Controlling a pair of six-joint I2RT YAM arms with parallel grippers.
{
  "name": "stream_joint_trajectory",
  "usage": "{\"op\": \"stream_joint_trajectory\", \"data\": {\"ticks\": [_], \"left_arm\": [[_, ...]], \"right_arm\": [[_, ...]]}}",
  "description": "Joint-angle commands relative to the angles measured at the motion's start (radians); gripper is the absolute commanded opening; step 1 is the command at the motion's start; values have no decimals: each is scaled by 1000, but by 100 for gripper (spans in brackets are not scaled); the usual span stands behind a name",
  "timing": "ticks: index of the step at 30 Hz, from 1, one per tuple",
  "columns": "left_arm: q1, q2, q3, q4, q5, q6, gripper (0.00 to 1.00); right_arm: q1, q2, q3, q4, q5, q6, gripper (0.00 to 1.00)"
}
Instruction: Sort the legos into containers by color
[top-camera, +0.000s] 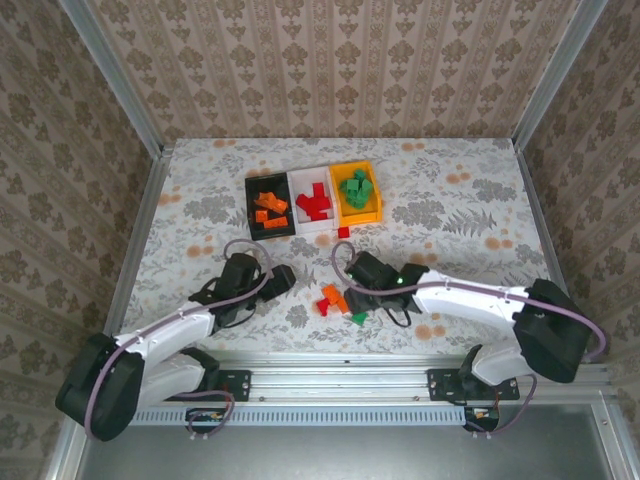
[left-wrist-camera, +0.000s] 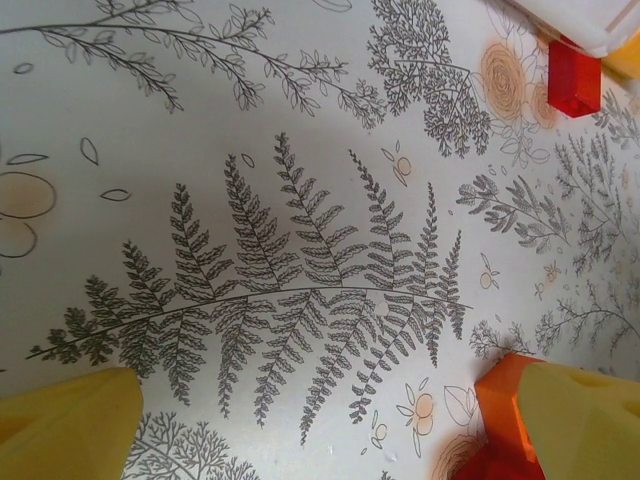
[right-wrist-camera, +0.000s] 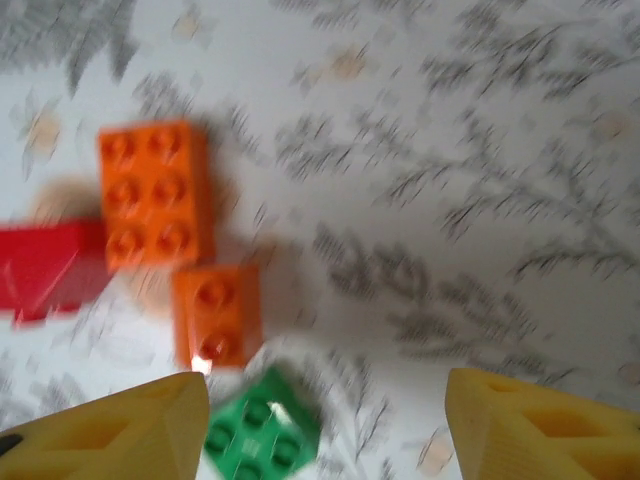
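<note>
Studded legos (right-wrist-camera: 155, 190) — red, orange, green

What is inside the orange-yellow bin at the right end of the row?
Green legos lie heaped inside the orange-yellow bin. No other color shows there. Anything under the heap is covered by the top bricks.

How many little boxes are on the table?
3, in a row at the far middle of the table: the black box on the left, the white box in the middle, the orange-yellow box on the right.
</note>
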Motion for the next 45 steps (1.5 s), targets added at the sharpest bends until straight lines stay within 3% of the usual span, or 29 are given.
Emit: {"op": "stream_joint_trajectory", "data": {"ticks": [1,7,11,19,24,30,41,45], "left_arm": [[-8,25,20,25,-8,5,99],[-8,23,68,-23,-25,32,99],[12,-64,51,-92,-74,32,99],[88,-204,-5,-156,-60,39,100],[111,-211,5,-172,-42,51,100],[115,-215,10,-183,-31,59,100],[170,-226,25,-202,-17,72,100],[207,-252,40,-253,-32,73,100]], "right_arm": [[30,-32,-18,6,-50,-17,68],[56,102,51,34,-47,-73,66],[58,172,77,60,-51,-97,63],[57,258,102,109,-51,-116,56],[56,300,124,118,-30,-116,45],[56,279,125,101,24,-122,36],[55,118,143,44,129,-119,33],[40,119,246,53,128,-167,33]]}}
